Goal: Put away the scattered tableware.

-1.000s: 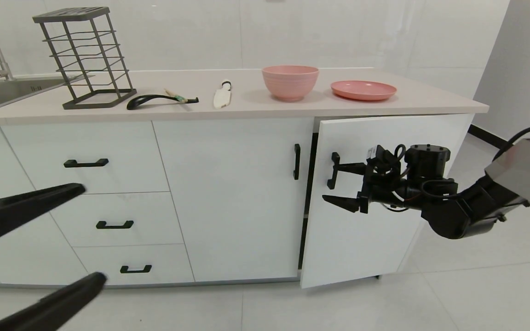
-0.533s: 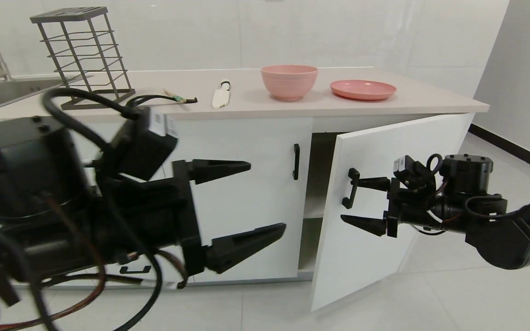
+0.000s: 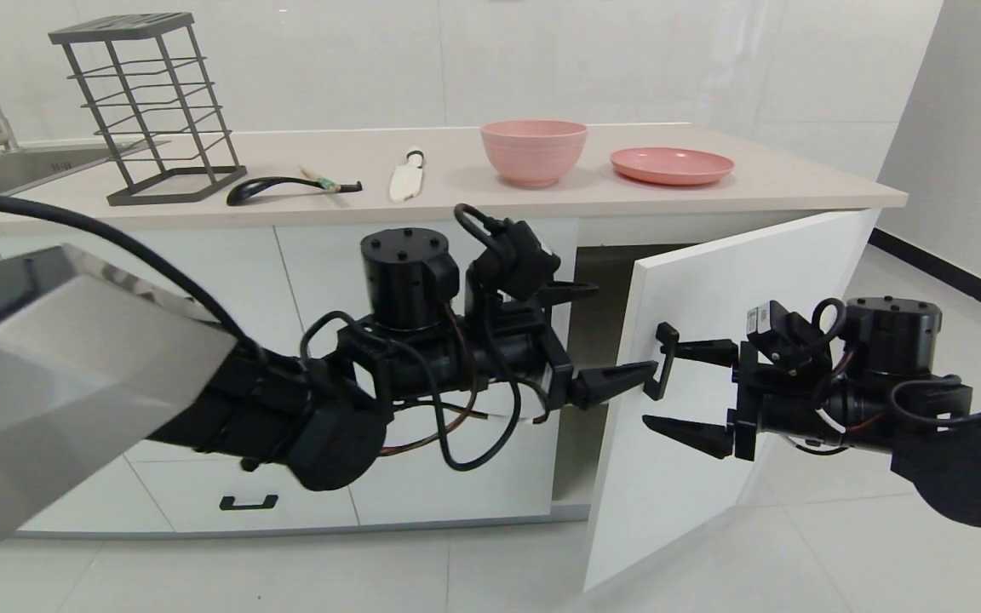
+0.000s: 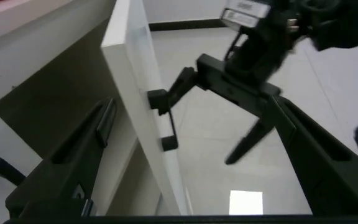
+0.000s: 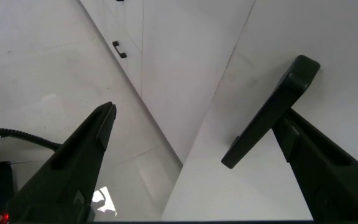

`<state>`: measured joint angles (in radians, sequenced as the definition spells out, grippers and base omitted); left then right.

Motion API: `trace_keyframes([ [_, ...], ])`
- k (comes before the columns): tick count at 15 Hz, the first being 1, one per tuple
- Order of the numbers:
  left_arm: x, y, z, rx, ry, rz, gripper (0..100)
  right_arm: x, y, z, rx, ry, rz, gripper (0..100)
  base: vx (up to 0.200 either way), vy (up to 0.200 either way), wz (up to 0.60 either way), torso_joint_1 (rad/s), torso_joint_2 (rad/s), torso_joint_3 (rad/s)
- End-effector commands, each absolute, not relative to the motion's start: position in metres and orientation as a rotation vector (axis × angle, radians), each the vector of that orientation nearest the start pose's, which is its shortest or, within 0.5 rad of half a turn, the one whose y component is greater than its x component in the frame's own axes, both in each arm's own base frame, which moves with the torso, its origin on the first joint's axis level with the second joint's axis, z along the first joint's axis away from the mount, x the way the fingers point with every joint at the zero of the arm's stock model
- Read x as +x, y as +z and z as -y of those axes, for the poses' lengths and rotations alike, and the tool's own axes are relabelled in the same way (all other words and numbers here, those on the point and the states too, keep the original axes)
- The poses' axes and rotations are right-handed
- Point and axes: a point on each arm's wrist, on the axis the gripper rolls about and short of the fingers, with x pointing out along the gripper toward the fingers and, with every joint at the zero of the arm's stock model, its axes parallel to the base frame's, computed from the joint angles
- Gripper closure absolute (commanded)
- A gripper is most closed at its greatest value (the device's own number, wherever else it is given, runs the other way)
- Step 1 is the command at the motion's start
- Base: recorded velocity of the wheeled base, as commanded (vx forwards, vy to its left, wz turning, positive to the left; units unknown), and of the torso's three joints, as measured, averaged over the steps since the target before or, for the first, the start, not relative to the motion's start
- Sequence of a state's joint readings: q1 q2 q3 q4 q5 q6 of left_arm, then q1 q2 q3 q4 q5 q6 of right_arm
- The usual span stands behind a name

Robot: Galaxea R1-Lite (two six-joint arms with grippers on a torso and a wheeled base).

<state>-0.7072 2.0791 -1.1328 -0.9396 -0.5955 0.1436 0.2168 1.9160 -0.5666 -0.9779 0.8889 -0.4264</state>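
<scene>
Reference item: the half-open white cabinet door (image 3: 712, 281), hinged on its right side below the pale stone-look worktop (image 3: 797, 191).

1. Nearest the head camera, the left claw (image 3: 624, 329) hangs at the door's free edge. It is released, with fingers spread and nothing gripped. In the left wrist view the door's free edge (image 4: 132, 87) passes between its two fingers, one on the cabinet-interior side and the other on the outer-face side. Its lower fingertip (image 3: 639, 372) sits just beside the door's black bar handle (image 3: 661, 362).

2. The right claw (image 3: 662, 383) faces the door's outer face. It is also released, with jaws wide. The handle lies between its fingers, close against the upper finger (image 3: 703, 349) and apart from the lower one. In the right wrist view the handle (image 5: 272, 112) stands just beside one finger (image 5: 328, 168).

3. The dark cabinet opening (image 3: 601, 281) lies directly left of the door's free edge. A small black drawer handle (image 3: 248, 501) sits low and well to the left of the door.

4. The tableware lies on the worktop, above and behind the door:
- The shallow round pink plate (image 3: 672, 166) lies directly above the door.
- The deep round pink bowl (image 3: 533, 151) stands upright above the cabinet opening, near the plate and not touching it.
- The flat white utensil with a black loop end (image 3: 405, 179) lies left of the bowl.
- The black long-handled ladle (image 3: 286, 186) lies farther left, with a thin wooden stick (image 3: 320, 177) across its handle.
- The upright black wire rack (image 3: 150, 111) and the steel sink (image 3: 5, 166) are farthest left of the door.
</scene>
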Motion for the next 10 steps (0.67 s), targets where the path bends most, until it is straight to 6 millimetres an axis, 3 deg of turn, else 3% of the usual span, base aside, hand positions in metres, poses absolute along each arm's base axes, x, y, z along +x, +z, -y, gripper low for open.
trace_keyframes([
  [1, 0.332, 0.130, 0.300, 0.106, -1.282, 0.048, 0, 0.288, 0.094, -0.082, -0.247, 1.158, -0.131, 0, 0.000, 0.000, 0.00, 0.000, 0.00, 0.000],
  [10, 0.340, 0.122, 0.320, 0.086, -1.305, 0.089, 0, 0.288, 0.094, -0.082, -0.246, 1.158, -0.134, 0, 0.000, 0.000, 0.00, 0.000, 0.00, 0.000],
])
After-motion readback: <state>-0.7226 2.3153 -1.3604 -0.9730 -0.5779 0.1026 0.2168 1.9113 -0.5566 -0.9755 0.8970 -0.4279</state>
